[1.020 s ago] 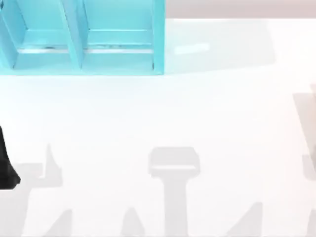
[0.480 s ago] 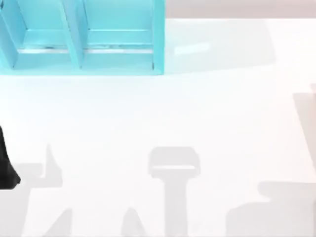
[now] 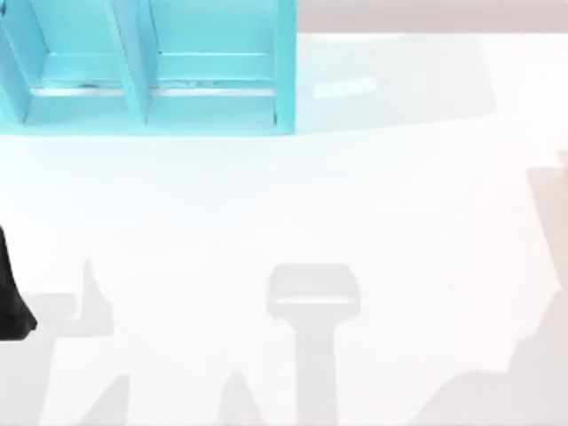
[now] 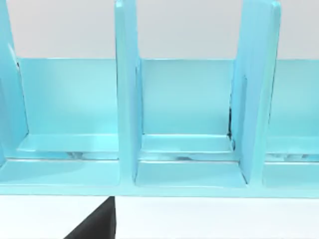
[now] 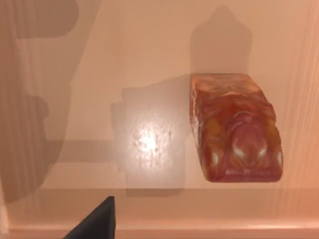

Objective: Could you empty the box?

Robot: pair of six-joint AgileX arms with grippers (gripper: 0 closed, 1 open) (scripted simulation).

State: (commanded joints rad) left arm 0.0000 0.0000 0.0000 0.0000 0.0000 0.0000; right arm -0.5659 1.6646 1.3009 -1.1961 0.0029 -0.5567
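Since half a second ago, you can see the shadow at the table's (image 3: 284,204) right front corner has spread and shifted; the turquoise rack (image 3: 151,67) has not moved. Your right wrist camera looks straight down into the box (image 5: 124,55), where one reddish-brown block (image 5: 234,127) lies on the floor directly below the right gripper. Your left arm (image 3: 11,293) sits at the left edge, its wrist camera facing the rack. Whether either gripper's fingers are parted, you cannot tell.

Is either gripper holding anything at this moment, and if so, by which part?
Cannot be told for sure. In the right wrist view, a reddish-brown block lies on the box floor with nothing gripping it.
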